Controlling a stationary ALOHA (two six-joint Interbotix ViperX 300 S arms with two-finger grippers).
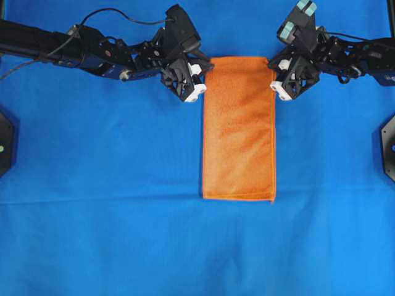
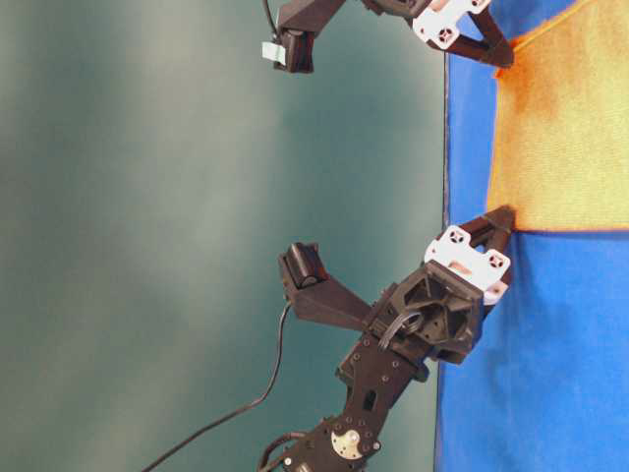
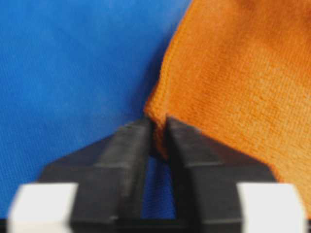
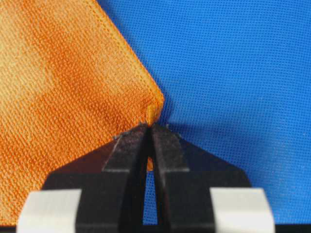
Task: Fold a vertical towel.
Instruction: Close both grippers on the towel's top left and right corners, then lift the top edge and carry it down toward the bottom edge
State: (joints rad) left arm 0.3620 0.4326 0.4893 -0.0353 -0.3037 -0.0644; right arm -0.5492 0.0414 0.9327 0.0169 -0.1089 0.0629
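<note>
We are looking at the towel [image 1: 239, 129], an orange microfibre rectangle that is lying flat and long-ways on the blue cloth [image 1: 99, 234], its top short edge sitting near the far edge of that cloth and its bottom short edge reaching past the middle, roughly centred between the left and right edges. Its stitched border is running all round, and at the lower edge a second layer is just peeking out. The left gripper [image 1: 201, 75] is resting at the towel's top left corner; in the left wrist view its fingers [image 3: 127, 160] are pinching that corner, with orange fabric bunching up between the closed tips. The right gripper [image 1: 275, 75] is sitting at the top right corner, and in the right wrist view its fingers [image 4: 171, 160] are drawn together on the corner's stitched tip, which is standing up slightly between them. Both arms are reaching in from the far corners of the cloth. We are finding no brand, label or readable writing on the towel, the cloth or the grippers.
</note>
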